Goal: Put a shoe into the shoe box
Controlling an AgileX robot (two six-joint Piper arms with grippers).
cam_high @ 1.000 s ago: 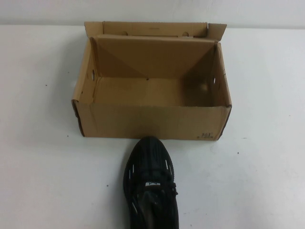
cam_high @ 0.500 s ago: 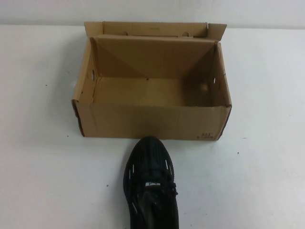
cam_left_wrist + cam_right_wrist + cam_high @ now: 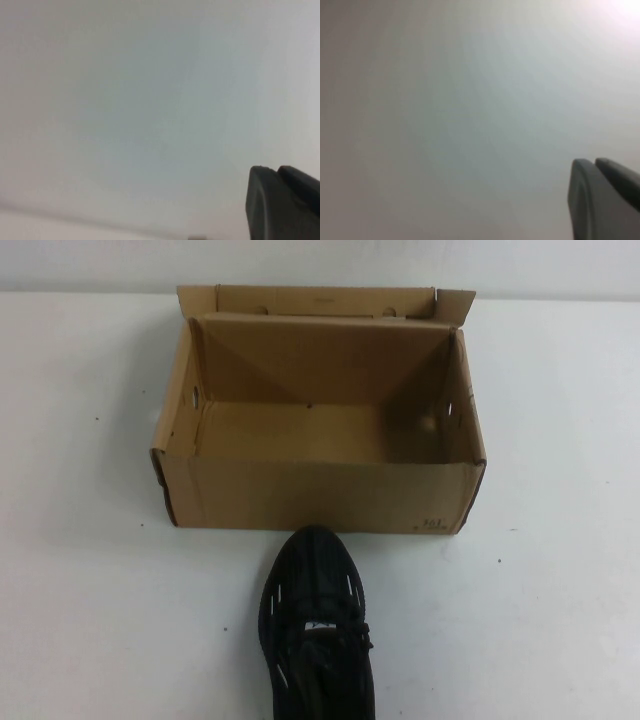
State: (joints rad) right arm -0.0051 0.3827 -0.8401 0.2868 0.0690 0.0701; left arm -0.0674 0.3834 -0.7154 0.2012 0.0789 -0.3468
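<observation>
— Brown corrugated cardboard fills the middle of the high view: the shoe box, rectangular, open on top, flaps standing up along its far edge, small holes in both short walls, tiny handwriting at its near right corner. Nothing lies in it.

— And the shoe?

— On the white table, just in front of the box's near wall, toe pointing at it and almost touching; whether it actually touches I cannot tell. Black knit upper, black laces, short white dashes down both sides, a white-printed label on the tongue. The heel runs off the picture's near edge.

— Do the wrist views add anything?

— Only what the high view lacks. Neither arm shows from above. The left wrist view gives a blurred pale surface and one dark, rounded piece of the left gripper in a corner. The right wrist view shows much the same: pale blur and a dark grey curved piece of the right gripper.

— Open or closed?

— Closed, both of them. Neither wrist view catches the shoe or the box.
</observation>
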